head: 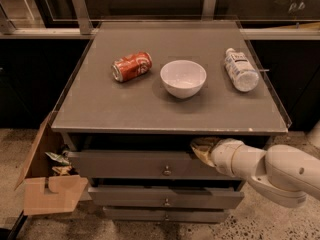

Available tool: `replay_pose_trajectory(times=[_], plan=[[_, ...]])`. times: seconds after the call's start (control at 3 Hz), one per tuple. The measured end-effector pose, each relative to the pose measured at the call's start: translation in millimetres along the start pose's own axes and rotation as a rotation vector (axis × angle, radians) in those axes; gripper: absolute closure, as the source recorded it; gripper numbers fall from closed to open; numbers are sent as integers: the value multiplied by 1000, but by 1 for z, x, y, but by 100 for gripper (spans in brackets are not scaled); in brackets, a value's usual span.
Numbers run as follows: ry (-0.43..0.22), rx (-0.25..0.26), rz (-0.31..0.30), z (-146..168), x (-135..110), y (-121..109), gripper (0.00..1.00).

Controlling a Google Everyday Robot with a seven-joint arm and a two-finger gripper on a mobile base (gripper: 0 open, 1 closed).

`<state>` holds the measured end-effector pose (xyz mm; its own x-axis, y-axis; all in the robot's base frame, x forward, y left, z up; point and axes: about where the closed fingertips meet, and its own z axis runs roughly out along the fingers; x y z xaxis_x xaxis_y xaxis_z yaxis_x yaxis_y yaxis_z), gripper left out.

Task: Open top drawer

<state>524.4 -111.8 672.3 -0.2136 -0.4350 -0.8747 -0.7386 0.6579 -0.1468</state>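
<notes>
- Brown cardboard box [50, 194] with crumpled scraps in it stands open on the floor at nine o'clock of the grey cabinet. It lies close to the drawer fronts, but beside the path of a straight pull rather than in it.
- On the flat grey cabinet top [125, 109], a red drink can [131, 66] lies on its side at about ten o'clock of the surface.
- The wide grey top drawer [120, 164], the tallest front of the three, sits just under the cabinet top, with a dark gap above it. Its small round metal knob [167, 171] is at centre.
- A white round bowl [183, 77] stands upright at twelve o'clock above the knob.
- The tan-tipped gripper [202, 148] is at two o'clock of the knob, tucked at the drawer's upper edge under the top. I cannot tell whether it is wide or narrow.
- My judgement is that the hold is off centre. The pull should therefore run straight toward six o'clock, level and slow, so the drawer does not skew and the things above are not shaken.
- A clear plastic bottle [240, 70] lies on its side at two o'clock of the surface.
- The white rounded arm [270, 166] enters from four o'clock.
</notes>
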Motion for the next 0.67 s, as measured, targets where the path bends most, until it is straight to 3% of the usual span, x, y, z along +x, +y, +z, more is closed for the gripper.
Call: replay_pose_trajectory(times=[0.33,0.67], plan=[[4,-6,-4,2,0,1,100],[40,-64,-33,5,6,9,100]])
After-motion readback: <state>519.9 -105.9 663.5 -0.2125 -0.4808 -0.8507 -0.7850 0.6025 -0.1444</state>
